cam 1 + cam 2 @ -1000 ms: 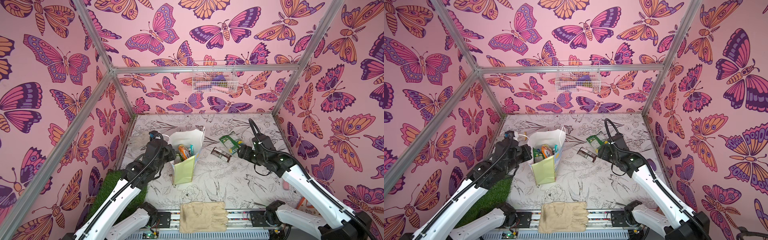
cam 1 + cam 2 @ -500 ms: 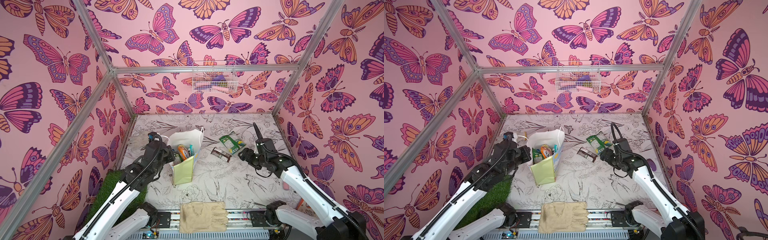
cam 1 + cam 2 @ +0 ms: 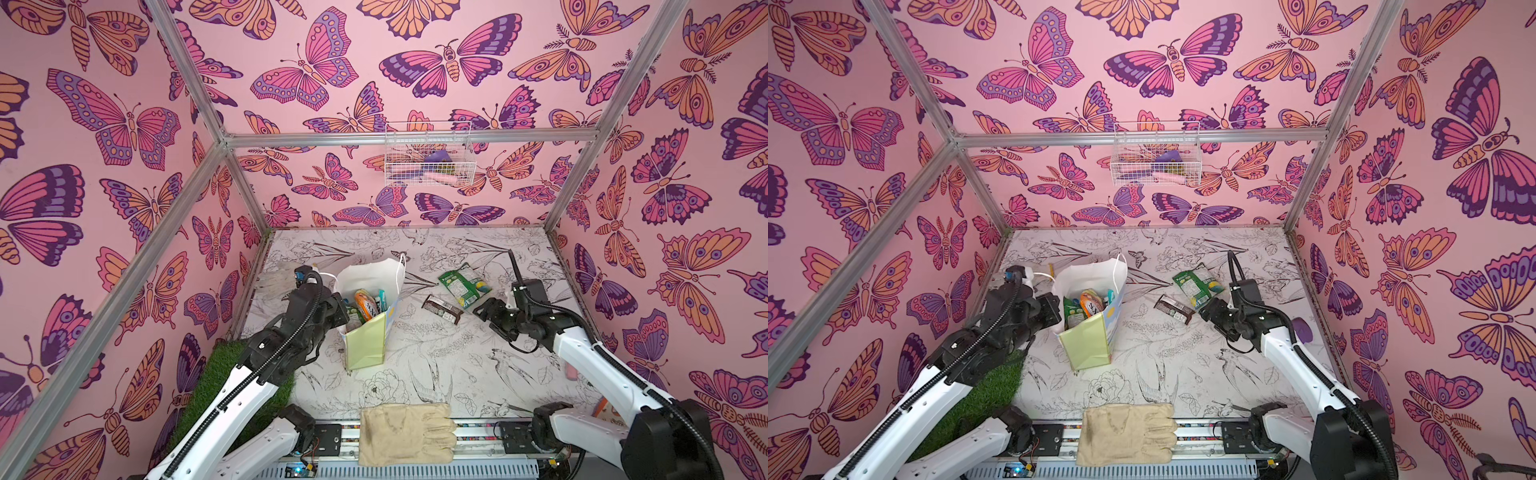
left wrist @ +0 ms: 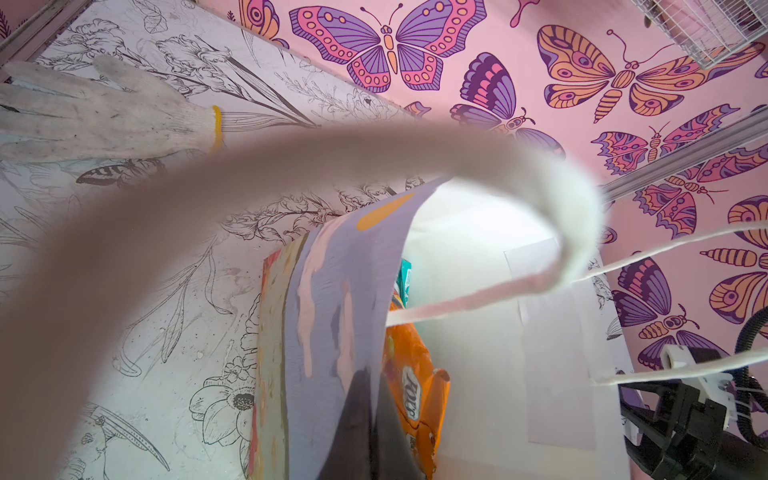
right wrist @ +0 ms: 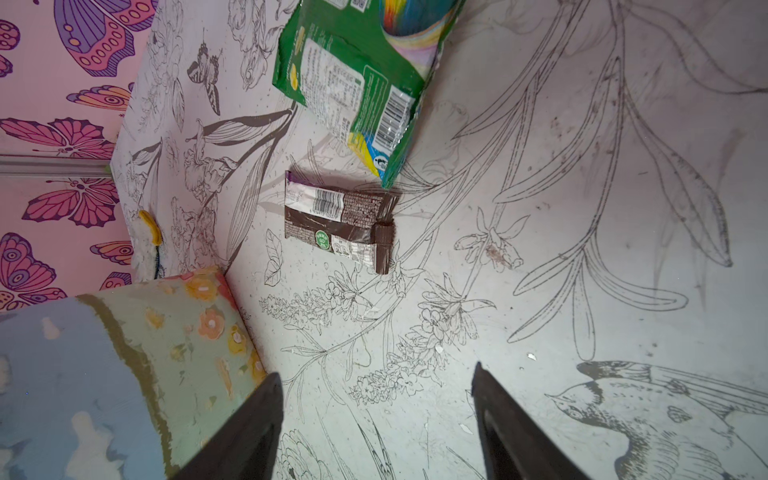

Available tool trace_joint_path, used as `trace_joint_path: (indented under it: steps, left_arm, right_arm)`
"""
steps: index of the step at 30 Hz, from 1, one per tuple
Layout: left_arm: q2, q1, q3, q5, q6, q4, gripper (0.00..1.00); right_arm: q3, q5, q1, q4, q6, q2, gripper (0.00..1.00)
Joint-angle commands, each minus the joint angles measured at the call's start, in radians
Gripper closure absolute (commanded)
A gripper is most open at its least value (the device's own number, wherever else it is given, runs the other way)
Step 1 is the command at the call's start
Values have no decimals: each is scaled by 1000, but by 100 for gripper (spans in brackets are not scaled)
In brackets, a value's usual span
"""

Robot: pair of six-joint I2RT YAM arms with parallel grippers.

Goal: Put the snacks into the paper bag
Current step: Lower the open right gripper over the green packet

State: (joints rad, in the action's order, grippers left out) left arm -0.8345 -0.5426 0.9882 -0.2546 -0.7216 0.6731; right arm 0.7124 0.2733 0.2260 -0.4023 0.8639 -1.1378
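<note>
Snacks partly packed: orange packet (image 3: 365, 302) and teal packet (image 3: 381, 296) already standing inside paper bag (image 3: 368, 349), upright left of centre in both top views. Two more out on table (image 3: 436, 365), right of the bag: green packet (image 3: 462, 283) lying flat, brown bar (image 3: 441, 309) just below and left of it, corners very close, touching or not impossible to tell. Left gripper (image 4: 363, 409) pressed together on the bag's left wall near the rim, pinching the paper and, by the look of it, steadying the bag and holding its mouth wide. Right gripper (image 5: 374, 428) spread apart and empty, hanging low over the table just right of the brown bar and below the green packet in the top views, with the bar lying ahead of the open jaws in the right wrist view. Step in hand, most likely: reaching for the next snack, probably the brown bar as the nearer candidate. Next move probably calls for easing forward and down until straddling the bar across its narrow width, closing firmly on the thin wrapper, lifting clear of the table, carrying leftward over the rim without snagging cord handle (image 3: 401, 270), then letting go above the open mouth. Worth watching: flat bar hard to get under, slippery wrapper, light bag apt to tip if nudged.
</note>
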Motion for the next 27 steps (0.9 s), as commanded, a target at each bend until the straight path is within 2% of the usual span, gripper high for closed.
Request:
trace_joint_path:
  steps: [1,27]
  left_arm:
    - [21,4,-18,-5,8,-29,100]
    - [37,6,-38,-3,-3,-23,100]
  right_arm:
    - [-26,3,-21,52,21,-8,27]
    - [-145,-13,-46,263,74,-54,32]
